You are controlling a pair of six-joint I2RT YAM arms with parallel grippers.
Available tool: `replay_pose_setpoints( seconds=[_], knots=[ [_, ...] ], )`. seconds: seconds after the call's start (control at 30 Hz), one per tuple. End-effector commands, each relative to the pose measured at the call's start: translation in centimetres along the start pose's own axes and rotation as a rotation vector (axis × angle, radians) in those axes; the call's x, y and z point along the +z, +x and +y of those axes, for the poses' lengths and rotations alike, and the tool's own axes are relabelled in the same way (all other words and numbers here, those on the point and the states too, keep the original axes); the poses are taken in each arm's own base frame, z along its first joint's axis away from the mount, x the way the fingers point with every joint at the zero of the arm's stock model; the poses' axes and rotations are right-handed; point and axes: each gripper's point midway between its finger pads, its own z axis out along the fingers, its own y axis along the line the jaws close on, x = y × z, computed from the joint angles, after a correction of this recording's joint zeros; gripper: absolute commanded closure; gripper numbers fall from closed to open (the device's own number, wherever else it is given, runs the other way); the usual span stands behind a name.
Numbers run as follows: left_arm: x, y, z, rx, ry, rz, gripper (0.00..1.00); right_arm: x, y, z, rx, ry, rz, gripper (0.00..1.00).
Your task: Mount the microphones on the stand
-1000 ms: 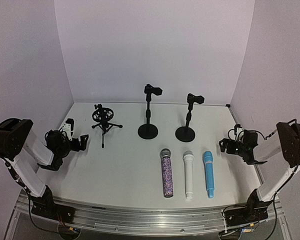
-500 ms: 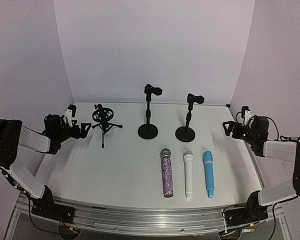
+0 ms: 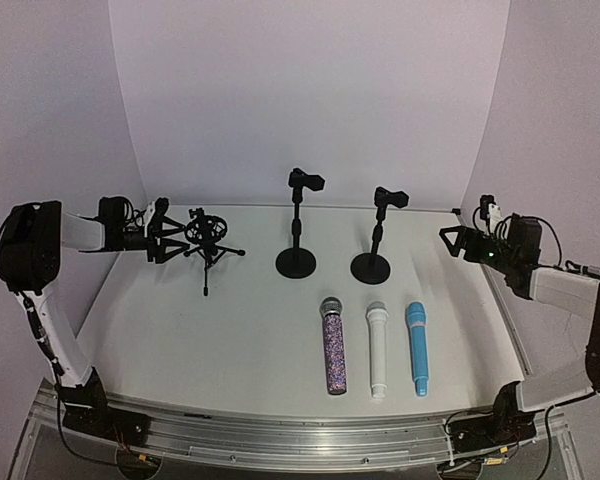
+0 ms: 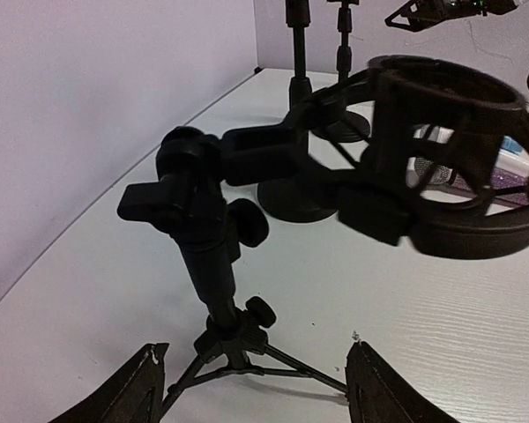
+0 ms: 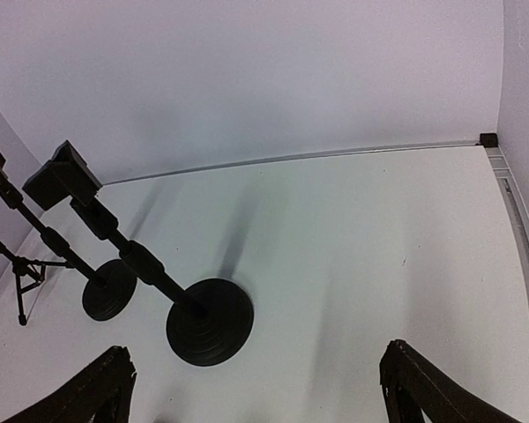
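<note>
Three microphones lie side by side at the front centre of the table: a purple-glitter one with a silver mesh head (image 3: 332, 344), a white one (image 3: 377, 348) and a light blue one (image 3: 417, 346). Behind them stand a tripod stand with a shock-mount ring (image 3: 208, 240) and two round-base stands (image 3: 297, 226) (image 3: 376, 238). My left gripper (image 3: 166, 240) is open, right beside the tripod stand (image 4: 213, 256), whose legs lie below its fingertips. My right gripper (image 3: 448, 240) is open and empty at the right edge, facing the right round-base stand (image 5: 163, 280).
White walls close the table at the back and sides. A raised metal edge (image 5: 518, 238) runs along the right side of the table. The left round-base stand also shows in the right wrist view (image 5: 75, 264).
Both arms have swung from the front sides toward the back. My left gripper has reached the tripod stand. My right gripper has risen near the back right corner.
</note>
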Motion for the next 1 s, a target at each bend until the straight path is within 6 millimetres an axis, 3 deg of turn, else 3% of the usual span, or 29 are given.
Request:
replay_pose_setpoints(
  seconds=[0.0,0.2,0.37,0.47,0.63,0.83,0.97],
  knots=[
    [2.2,-1.3,1.9,0.016,0.045,-0.042,0.33,-0.8,-2.7,1.3,-0.036,-0.036,-0.059,0.05],
    [5.5,-1.3,1.5,-0.035,0.061,-0.038,0.35,-1.2,-3.1,1.5,-0.057,-0.03,-0.074,0.05],
    [6.4,-0.7,2.5,-0.065,0.045,-0.038,0.44,-1.2,-3.5,1.6,-0.06,-0.036,-0.079,0.05],
    [6.7,-0.9,2.6,-0.053,0.048,-0.041,0.61,-1.2,-3.7,1.7,-0.062,-0.037,-0.084,0.05],
    [6.6,-1.6,1.6,-0.057,0.061,-0.047,0.98,-1.3,-4.2,1.9,-0.067,-0.041,-0.095,0.06],
    [5.2,-2.4,-0.8,-0.135,-0.069,-0.035,1.0,-1.9,-5.8,2.7,-0.083,-0.058,-0.13,0.07],
    [4.6,-3.6,-4.5,-0.136,-0.216,-0.06,1.0,-2.8,-7.1,3.6,-0.097,-0.07,-0.166,0.09]
  ],
)
